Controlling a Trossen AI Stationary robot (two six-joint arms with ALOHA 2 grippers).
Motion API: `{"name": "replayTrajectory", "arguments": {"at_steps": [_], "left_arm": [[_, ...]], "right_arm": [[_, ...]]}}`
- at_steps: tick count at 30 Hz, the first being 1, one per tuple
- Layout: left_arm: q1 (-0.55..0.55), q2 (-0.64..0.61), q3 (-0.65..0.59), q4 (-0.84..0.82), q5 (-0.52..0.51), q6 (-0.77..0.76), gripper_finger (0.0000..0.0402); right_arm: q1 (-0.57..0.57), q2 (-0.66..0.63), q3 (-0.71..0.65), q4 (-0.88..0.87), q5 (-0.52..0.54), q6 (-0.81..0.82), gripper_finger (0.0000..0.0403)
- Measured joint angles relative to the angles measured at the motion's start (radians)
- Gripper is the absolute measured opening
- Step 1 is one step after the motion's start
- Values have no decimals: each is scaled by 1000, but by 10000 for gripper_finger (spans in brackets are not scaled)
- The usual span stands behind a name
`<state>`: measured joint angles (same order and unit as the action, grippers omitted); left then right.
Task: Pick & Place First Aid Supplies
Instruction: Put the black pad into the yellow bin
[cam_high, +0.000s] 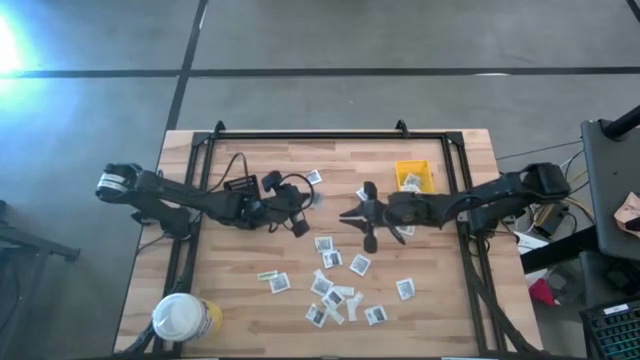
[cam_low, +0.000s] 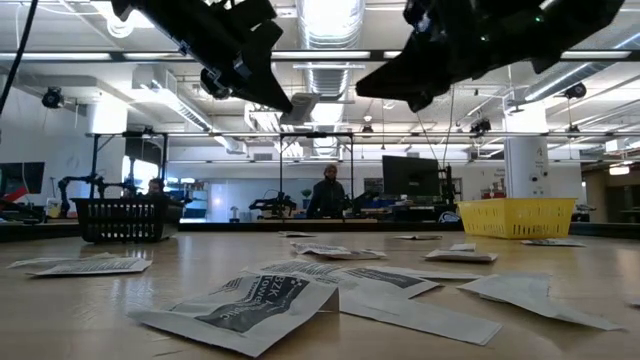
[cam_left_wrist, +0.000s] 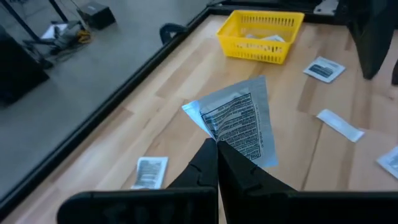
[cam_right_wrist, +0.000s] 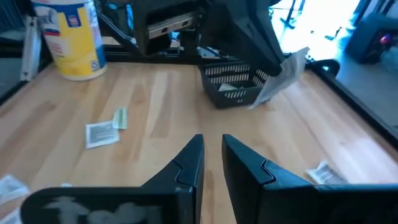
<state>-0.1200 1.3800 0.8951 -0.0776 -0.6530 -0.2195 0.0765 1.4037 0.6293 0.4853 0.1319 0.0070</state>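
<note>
My left gripper (cam_left_wrist: 217, 149) hangs above the middle of the table (cam_high: 230, 290), shut on one silvery-white printed packet (cam_left_wrist: 239, 121). In the right wrist view the same packet (cam_right_wrist: 286, 71) shows in the air. My right gripper (cam_right_wrist: 212, 149) faces it from the table's right side (cam_high: 362, 215). Its fingers stand a little apart with nothing between them. Several more first aid packets (cam_high: 335, 285) lie flat on the wood toward the near edge. One lies near the far side (cam_high: 313, 177), and a pale green strip (cam_high: 267, 274) lies left of the near group. My left gripper pinches the packet's lower edge (cam_left_wrist: 225, 142) between its two fingertips. The fingers come from the table's left, slanting slightly down. The packet sticks out beyond the tips, tilted and lifted clear of the table.
A small yellow bin (cam_high: 413, 177) with packets in it stands at the far right. A black basket (cam_right_wrist: 233, 84) sits at the far left. A yellow tub with a white lid (cam_high: 185, 318) stands at the near left corner. Black frame rails (cam_high: 330, 135) run along the table's edges.
</note>
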Motion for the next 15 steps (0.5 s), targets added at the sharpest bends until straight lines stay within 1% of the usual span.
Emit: {"name": "replayTrajectory", "arguments": {"at_steps": [3, 7, 9, 15], "left_arm": [[0, -2, 0, 5, -19, 22, 0], [1, -2, 0, 7, -27, 48, 0], [0, -2, 0, 14, -27, 65, 0], [0, -1, 0, 65, -27, 103, 0]], "right_arm": [[-1, 32, 41, -7, 29, -18, 57], [-1, 52, 78, -11, 127, -2, 66], [-2, 51, 86, -18, 152, 6, 73], [-8, 50, 125, -16, 159, 45, 106]]}}
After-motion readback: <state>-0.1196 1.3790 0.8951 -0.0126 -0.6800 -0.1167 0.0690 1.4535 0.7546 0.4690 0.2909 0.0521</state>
